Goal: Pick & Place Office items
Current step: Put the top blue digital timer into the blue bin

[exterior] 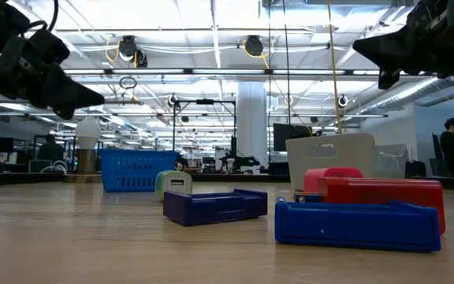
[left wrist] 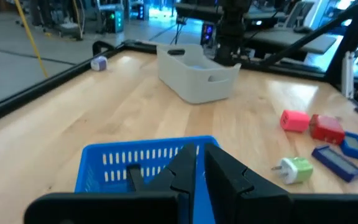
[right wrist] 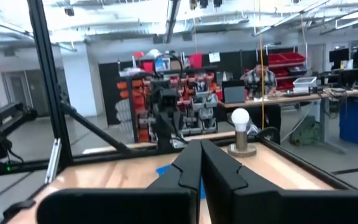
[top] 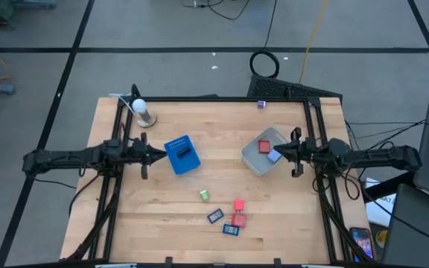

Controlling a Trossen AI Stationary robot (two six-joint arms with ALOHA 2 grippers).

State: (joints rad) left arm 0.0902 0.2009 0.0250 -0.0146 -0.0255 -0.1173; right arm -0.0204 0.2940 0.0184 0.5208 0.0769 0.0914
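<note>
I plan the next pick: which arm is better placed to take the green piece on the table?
Probably left: the left gripper hovers by the blue tray, a little nearer the green piece. The right gripper is over the tub.

Both arms are matte black and slender, built of jointed segments with blocky housings near the wrists, and the left pincer [top: 157, 155] and right pincer [top: 279, 152] each end in two tapering, pointed dark fingers.

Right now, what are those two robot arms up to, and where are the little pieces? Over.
Left gripper shut, empty, beside the blue basket. Right gripper shut, empty, at the clear tub. Two pieces in tub; green piece and red blocks loose on table. Nothing blocking.
</note>
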